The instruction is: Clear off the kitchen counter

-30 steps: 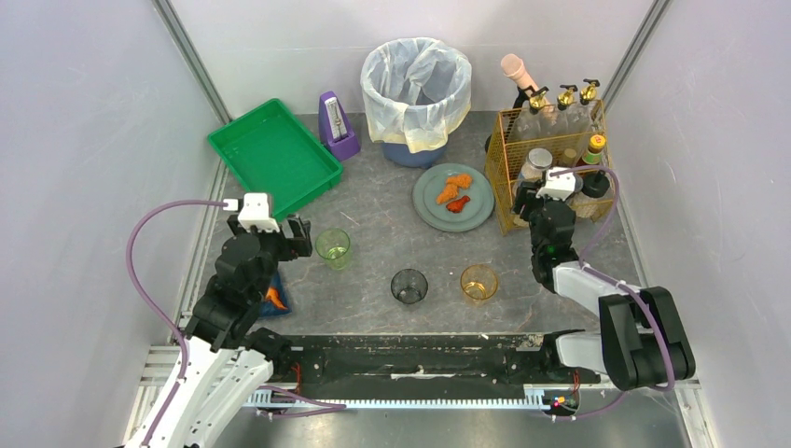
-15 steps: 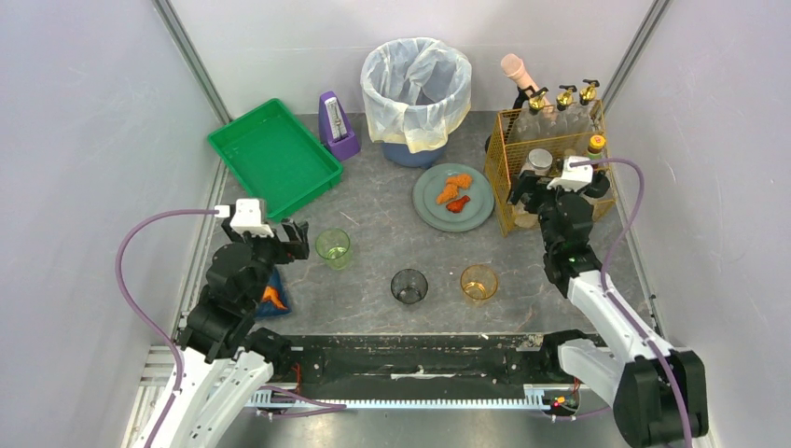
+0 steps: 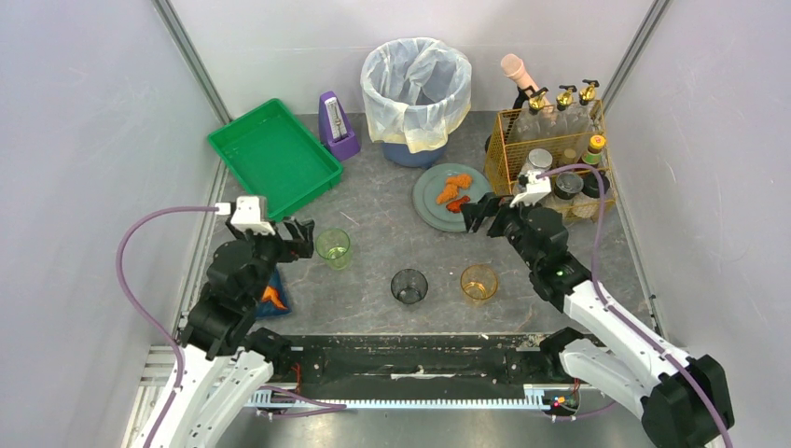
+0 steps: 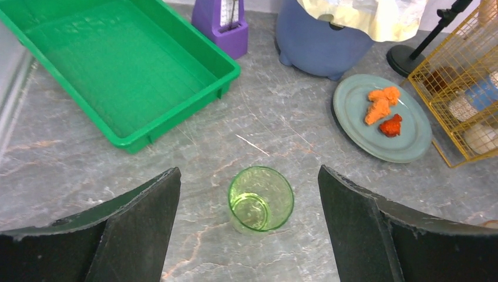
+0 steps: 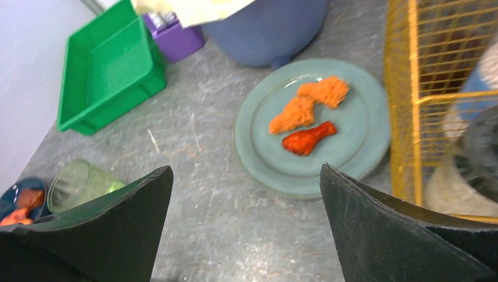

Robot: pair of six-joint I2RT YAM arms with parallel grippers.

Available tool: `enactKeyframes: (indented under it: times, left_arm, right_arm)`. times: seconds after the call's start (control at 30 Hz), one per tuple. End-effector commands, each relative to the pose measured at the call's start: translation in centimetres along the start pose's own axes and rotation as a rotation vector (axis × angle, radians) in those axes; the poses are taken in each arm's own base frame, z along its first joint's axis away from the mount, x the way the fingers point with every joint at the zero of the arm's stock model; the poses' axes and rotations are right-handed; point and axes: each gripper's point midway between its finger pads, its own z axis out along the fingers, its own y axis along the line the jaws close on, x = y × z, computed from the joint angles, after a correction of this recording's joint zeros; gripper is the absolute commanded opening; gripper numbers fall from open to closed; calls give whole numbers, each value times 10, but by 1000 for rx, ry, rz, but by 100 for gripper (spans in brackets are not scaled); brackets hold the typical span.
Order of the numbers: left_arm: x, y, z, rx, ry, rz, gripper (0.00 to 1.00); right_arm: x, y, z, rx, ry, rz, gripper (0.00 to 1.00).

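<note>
Dark marbled worktop (image 3: 368,297) spans cell, carries everything; nearest: dark glass (image 3: 409,286), amber glass (image 3: 478,282) side by side; left claw (image 3: 303,239) released, jaws wide, green cup (image 3: 333,248) just ahead, untouched; right claw (image 3: 480,217) released, empty, hovering at near edge of grey plate (image 3: 429,207), orange food pieces (image 3: 454,189) on it; beyond: green tray (image 3: 275,154), lined bin (image 3: 415,89), wire basket (image 3: 550,154).
</note>
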Motion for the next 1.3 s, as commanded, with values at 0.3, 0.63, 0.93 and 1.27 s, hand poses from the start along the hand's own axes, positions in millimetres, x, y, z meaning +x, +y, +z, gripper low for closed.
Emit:
enactKeyframes:
  times: [0.3,0.63,0.93,1.27]
  left_arm:
    - [-13,-39,68,37,45,-215,93]
    - [-9,-40,102,-10,62,-209,93]
    - [7,-40,47,45,249,-142,93]
    - [2,-43,20,132,205,-208,93]
  right_arm:
    - [21,66,6,-219,91,-84,98]
    - [47,65,-2,-246,152,-158,98]
    - [50,35,-6,-122,191,-296,98]
    - [27,58,11,-158,207,-411,98]
